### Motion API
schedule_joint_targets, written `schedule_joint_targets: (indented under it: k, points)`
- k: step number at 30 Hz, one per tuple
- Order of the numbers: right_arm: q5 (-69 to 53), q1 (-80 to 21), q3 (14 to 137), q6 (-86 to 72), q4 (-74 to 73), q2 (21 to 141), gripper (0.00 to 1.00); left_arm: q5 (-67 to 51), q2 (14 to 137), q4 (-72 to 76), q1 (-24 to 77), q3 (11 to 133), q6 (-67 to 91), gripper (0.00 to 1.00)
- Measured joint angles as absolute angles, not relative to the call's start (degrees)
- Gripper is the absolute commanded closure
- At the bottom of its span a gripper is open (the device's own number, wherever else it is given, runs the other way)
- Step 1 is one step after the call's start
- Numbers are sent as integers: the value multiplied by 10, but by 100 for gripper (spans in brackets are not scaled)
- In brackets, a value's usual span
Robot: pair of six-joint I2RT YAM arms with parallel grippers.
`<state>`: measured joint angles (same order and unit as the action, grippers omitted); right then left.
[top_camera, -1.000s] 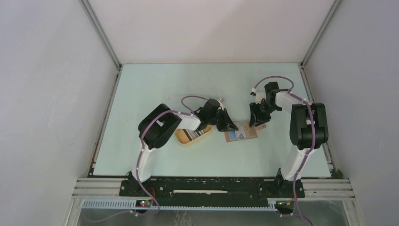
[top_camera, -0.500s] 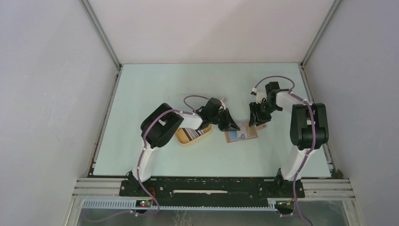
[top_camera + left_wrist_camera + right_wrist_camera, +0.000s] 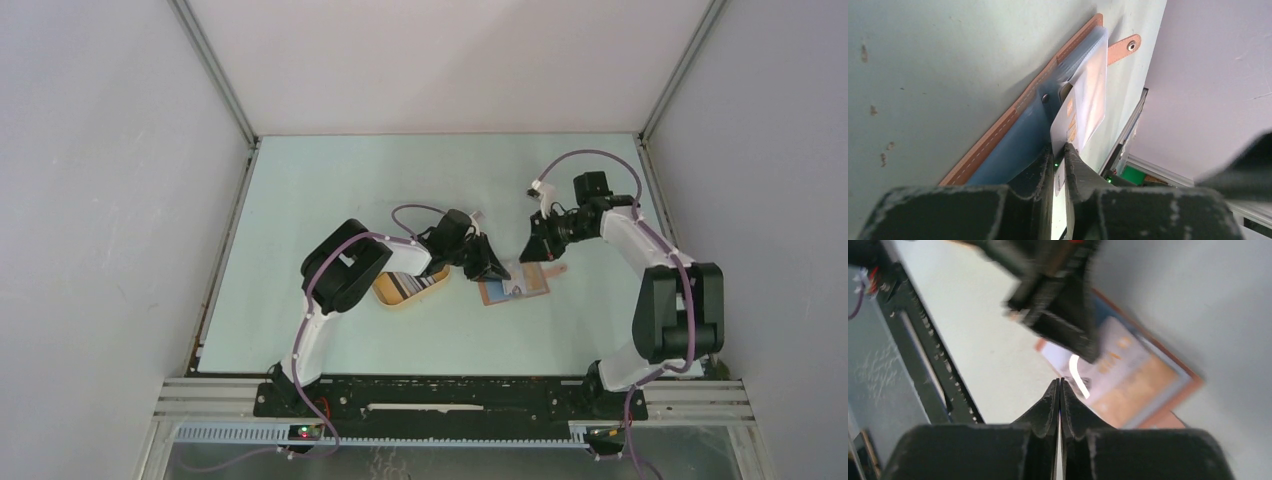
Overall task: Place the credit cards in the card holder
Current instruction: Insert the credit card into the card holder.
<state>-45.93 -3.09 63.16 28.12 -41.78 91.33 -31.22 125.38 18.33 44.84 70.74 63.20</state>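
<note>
The reddish-brown card holder (image 3: pixel 520 290) lies open on the table, blue lining (image 3: pixel 1008 150) up and snap tab (image 3: pixel 1123 47) pointing right. A white credit card (image 3: pixel 1063 125) stands partly inside one of its clear sleeves (image 3: pixel 1093 85). My left gripper (image 3: pixel 497 268) (image 3: pixel 1059 147) is over the holder's middle. Its jaws are a narrow slit apart around the card's rear end, with a gap showing beside the card. My right gripper (image 3: pixel 530 250) (image 3: pixel 1060 380) hovers over the holder's far side, shut on nothing. More credit cards (image 3: pixel 405 285) lie striped in the tray.
The yellow oval tray (image 3: pixel 390 297) sits just left of the holder, under my left forearm. The black base rail (image 3: pixel 450 395) runs along the near table edge, and grey walls close in the left, right and back.
My right gripper has shut and lifted off the holder's far edge, turning as it rose. My left jaws have eased slightly apart around the white card.
</note>
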Motion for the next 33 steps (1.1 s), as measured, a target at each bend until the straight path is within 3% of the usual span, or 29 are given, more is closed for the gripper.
schedule_joint_targets:
  k: [5,10,14,22,33]
  points:
    - [-536,-96,589,452,-466,855,95,-314,1254,180,449,707,632,81]
    - [-513,-189,505,571,-449,817,94,-317,1255,177,449,707,634,80]
    - [-418,-254,464,574,-376,811,94,-317,1255,176,449,707,635,79]
    - [-257,-282,461,545,-244,837,94,-318,1255,174,450,707,636,78]
    - [-190,-304,455,533,-211,857,93,-318,1256,175,450,707,640,76]
